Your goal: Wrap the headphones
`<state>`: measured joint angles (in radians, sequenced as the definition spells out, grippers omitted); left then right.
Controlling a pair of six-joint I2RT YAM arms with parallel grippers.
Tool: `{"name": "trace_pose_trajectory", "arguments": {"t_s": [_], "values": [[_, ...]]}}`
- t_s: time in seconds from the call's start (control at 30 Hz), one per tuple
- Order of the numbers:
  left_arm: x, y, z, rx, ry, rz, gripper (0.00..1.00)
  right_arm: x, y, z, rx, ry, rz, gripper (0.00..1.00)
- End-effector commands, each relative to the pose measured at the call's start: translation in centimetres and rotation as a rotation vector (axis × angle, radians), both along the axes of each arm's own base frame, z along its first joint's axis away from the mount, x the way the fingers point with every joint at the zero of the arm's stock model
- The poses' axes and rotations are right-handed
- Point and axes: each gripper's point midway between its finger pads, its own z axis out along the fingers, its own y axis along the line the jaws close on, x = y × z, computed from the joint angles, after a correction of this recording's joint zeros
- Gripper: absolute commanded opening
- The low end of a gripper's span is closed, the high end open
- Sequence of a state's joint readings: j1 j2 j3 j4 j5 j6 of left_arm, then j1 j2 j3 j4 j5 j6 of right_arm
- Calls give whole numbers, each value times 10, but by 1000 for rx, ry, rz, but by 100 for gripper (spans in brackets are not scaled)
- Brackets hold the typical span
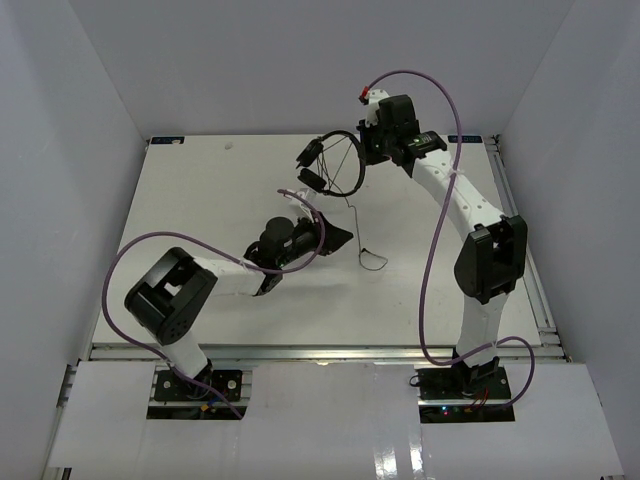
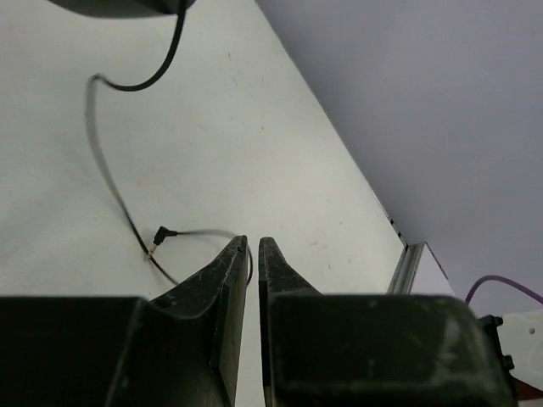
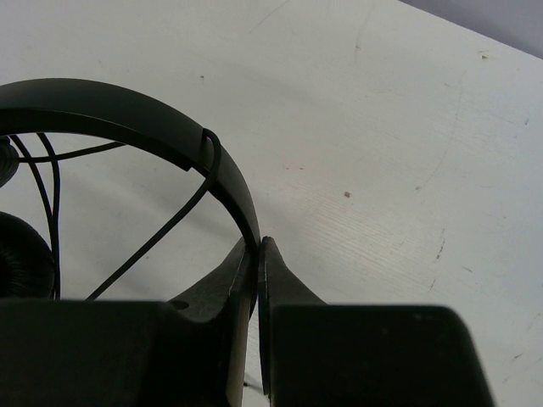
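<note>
The black headphones (image 1: 311, 180) hang above the far middle of the table, with the cord wound across the headband (image 3: 127, 114). My right gripper (image 1: 362, 152) is shut on the headband at its right end, and the band runs between the fingertips in the right wrist view (image 3: 259, 242). The free cord (image 1: 350, 215) drops to the table and ends in a small loop with the plug (image 2: 161, 233). My left gripper (image 1: 343, 237) is well above the table, below the headphones. Its jaws (image 2: 253, 242) stand almost together with nothing between them, and the cord lies just beyond the tips.
The white table (image 1: 200, 200) has raised walls at the back and sides and a metal rail (image 2: 405, 267) along the right edge. Purple robot cables (image 1: 430, 260) loop beside both arms.
</note>
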<state>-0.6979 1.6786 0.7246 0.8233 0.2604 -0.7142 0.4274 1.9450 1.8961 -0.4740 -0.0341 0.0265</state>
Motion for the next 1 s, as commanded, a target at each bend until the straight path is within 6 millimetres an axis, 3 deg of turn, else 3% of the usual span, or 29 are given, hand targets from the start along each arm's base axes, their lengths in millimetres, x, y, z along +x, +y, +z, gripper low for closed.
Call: {"name": "trace_pose_trajectory", "arguments": {"t_s": [0.0,0.2,0.3,0.33,0.43,0.57,0.67,0.83,0.97], "values": [[15,2,36,-110,-186,95,22,-8,6,67,124,-109,13,8],[12,2,30,-156,-216,94,23,-11,2,75,141,-116,13,8],[8,8,26,-146,-235,106,31,-10,-1,77,149,-118,11,8],[7,12,25,-138,-243,120,36,-11,-2,79,152,-119,12,8],[5,28,15,-69,-282,177,69,-13,-3,81,160,-120,18,8],[8,32,6,20,-365,184,91,-17,-2,87,174,-122,29,8],[21,24,2,80,-395,179,94,-20,-2,90,182,-122,35,8],[43,27,-6,141,-408,260,94,-27,-1,93,194,-118,50,8],[52,17,-8,150,-425,246,93,-32,2,98,214,-115,64,8]]}}
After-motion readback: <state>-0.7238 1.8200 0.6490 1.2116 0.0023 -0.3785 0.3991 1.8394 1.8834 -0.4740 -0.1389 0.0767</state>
